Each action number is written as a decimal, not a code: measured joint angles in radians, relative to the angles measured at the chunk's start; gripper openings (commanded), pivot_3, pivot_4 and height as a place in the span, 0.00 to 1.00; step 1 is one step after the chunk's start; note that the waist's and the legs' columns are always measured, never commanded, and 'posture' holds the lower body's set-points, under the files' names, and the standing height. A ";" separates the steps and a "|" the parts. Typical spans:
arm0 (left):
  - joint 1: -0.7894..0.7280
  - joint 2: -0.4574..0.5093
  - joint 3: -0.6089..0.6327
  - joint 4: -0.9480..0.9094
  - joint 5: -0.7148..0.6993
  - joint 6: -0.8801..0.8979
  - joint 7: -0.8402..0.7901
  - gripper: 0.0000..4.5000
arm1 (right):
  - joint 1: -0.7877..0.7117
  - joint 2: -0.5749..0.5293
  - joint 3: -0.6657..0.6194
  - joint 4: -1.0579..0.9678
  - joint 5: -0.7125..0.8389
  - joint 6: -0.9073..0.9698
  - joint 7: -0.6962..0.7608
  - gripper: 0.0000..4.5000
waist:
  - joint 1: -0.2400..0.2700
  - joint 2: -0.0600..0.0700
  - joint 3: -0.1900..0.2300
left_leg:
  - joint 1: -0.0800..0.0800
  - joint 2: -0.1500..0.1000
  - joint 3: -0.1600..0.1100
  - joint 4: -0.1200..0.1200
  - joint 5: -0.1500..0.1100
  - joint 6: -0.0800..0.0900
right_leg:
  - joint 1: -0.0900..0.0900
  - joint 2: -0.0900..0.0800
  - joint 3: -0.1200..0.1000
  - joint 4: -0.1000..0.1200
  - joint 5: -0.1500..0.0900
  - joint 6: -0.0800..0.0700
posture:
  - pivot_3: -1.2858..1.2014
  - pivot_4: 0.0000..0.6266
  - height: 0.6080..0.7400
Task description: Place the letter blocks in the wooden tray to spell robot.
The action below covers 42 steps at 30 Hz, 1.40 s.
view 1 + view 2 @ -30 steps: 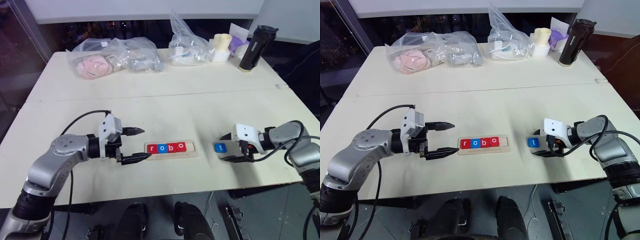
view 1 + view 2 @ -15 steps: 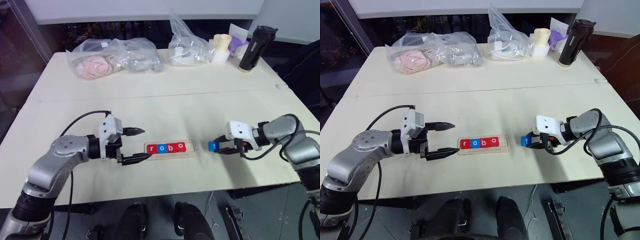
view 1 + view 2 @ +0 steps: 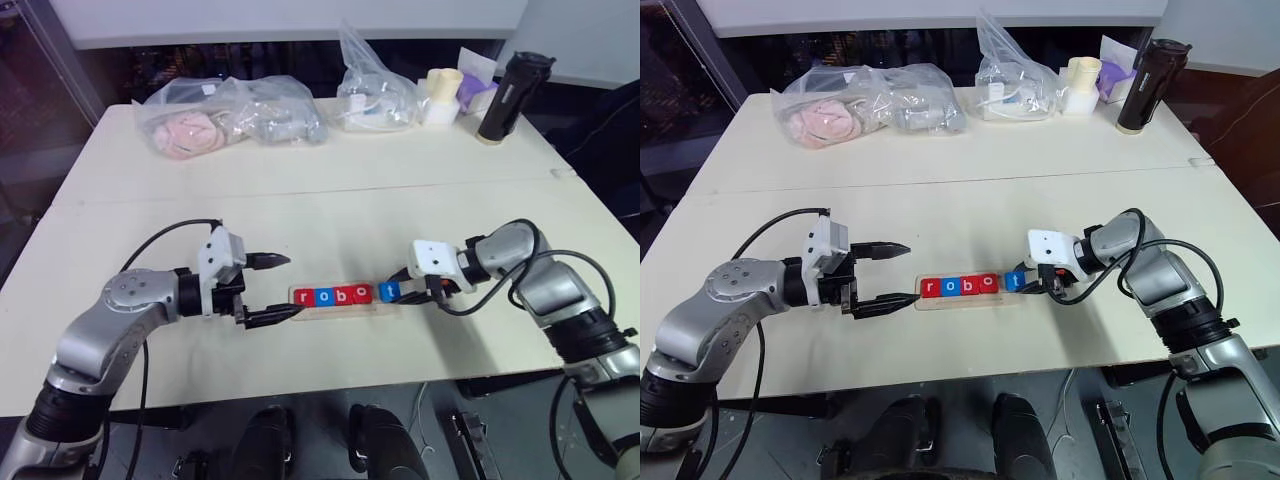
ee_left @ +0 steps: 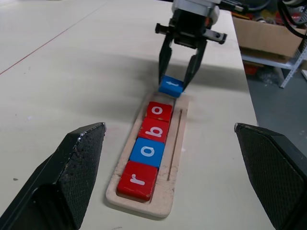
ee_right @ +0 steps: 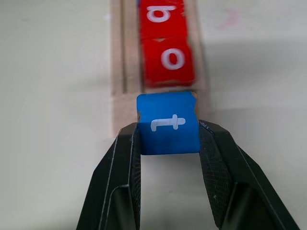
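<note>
The wooden tray (image 3: 340, 308) lies near the table's front edge. Four letter blocks sit in it: a red r (image 4: 136, 179), a blue o (image 4: 147, 152), a red b (image 4: 156, 129) and a red o (image 4: 159, 111). My right gripper (image 3: 393, 291) is shut on the blue t block (image 5: 168, 122). It holds the block slightly tilted at the tray's right end, just beside the last o. I cannot tell whether the block touches the tray. My left gripper (image 3: 290, 287) stands open just off the tray's left end, holding nothing.
Two clear plastic bags (image 3: 230, 115) (image 3: 375, 85), white containers (image 3: 443, 95) and a black bottle (image 3: 510, 95) line the far edge of the table. A seam (image 3: 300, 195) crosses the table's middle.
My right gripper closed on the t block out to the right and carried it left to the tray's right end. The left arm stayed still.
</note>
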 measured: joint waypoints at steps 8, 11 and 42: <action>0.010 0.000 0.002 -0.016 -0.001 0.002 0.018 1.00 | -0.024 0.033 0.022 0.024 -0.003 0.029 0.035 0.25 | 0.001 0.000 0.000 | 0.000 0.000 0.000 0.000 0.000 0.000 | 0.000 0.000 0.000 0.000 0.000 0.000 | 0.52 0.24 1.00; 0.011 0.000 0.003 -0.016 -0.001 0.003 0.025 1.00 | -0.038 0.034 0.024 0.033 -0.009 0.031 0.038 0.25 | 0.000 0.000 0.000 | 0.000 0.000 0.000 0.000 0.000 0.000 | 0.000 0.000 0.000 0.000 0.000 0.000 | 0.52 0.24 1.00; 0.034 0.000 0.002 -0.035 -0.020 0.003 0.049 1.00 | -0.046 0.070 0.039 0.052 -0.031 0.023 0.039 0.25 | -0.001 0.000 0.000 | 0.001 0.000 0.000 0.000 0.000 0.000 | 0.001 0.000 0.000 0.001 0.000 0.000 | 0.52 0.24 1.00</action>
